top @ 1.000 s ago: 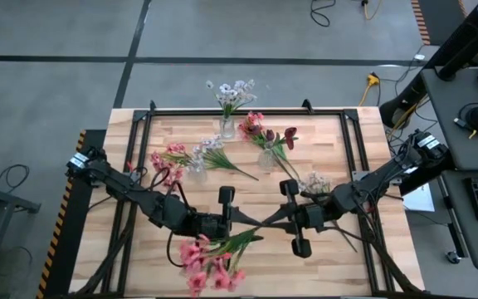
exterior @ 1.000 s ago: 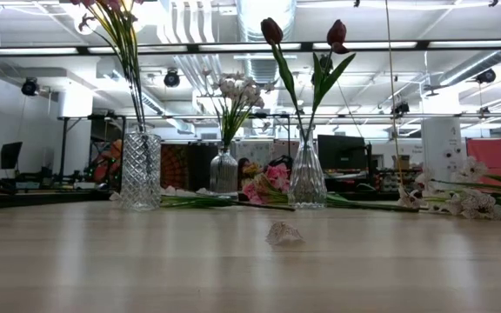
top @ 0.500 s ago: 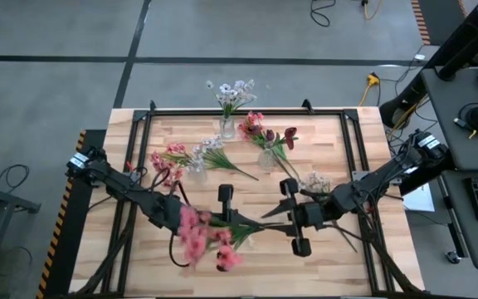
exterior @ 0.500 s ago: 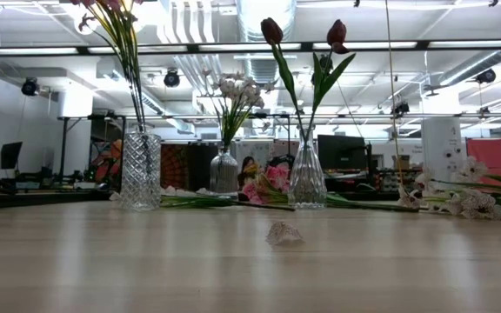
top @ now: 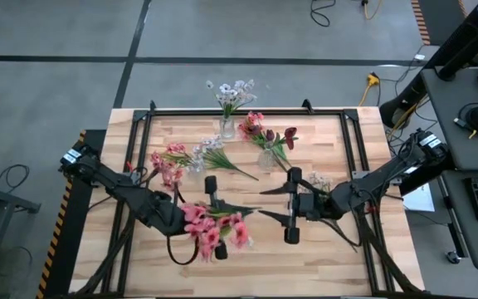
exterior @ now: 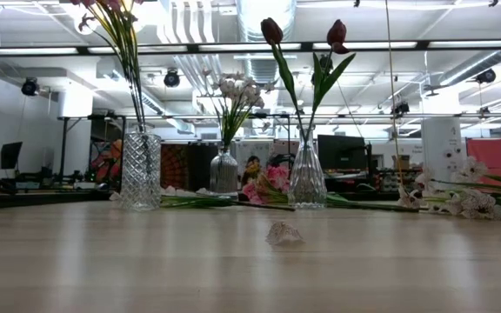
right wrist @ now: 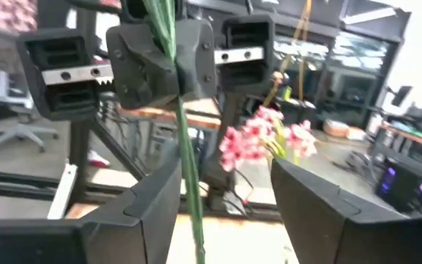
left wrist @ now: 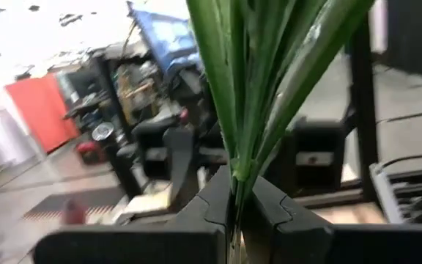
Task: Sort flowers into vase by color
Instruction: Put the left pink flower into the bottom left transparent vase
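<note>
Left gripper (top: 212, 198) clamped tight on pink flower stem (top: 222, 213), near the table's (top: 322, 257) middle, blossoms hanging toward its front edge. Right gripper (top: 291, 204) spread apart, facing the stem's tip, not touching.

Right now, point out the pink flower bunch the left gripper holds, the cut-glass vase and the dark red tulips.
pink flower bunch (top: 214, 229), high view, on its blossoms
left gripper (left wrist: 242, 196), left wrist view, between the fingertips
cut-glass vase (exterior: 141, 169), low view, on its body
dark red tulips (exterior: 271, 31), low view, on the left bloom
</note>
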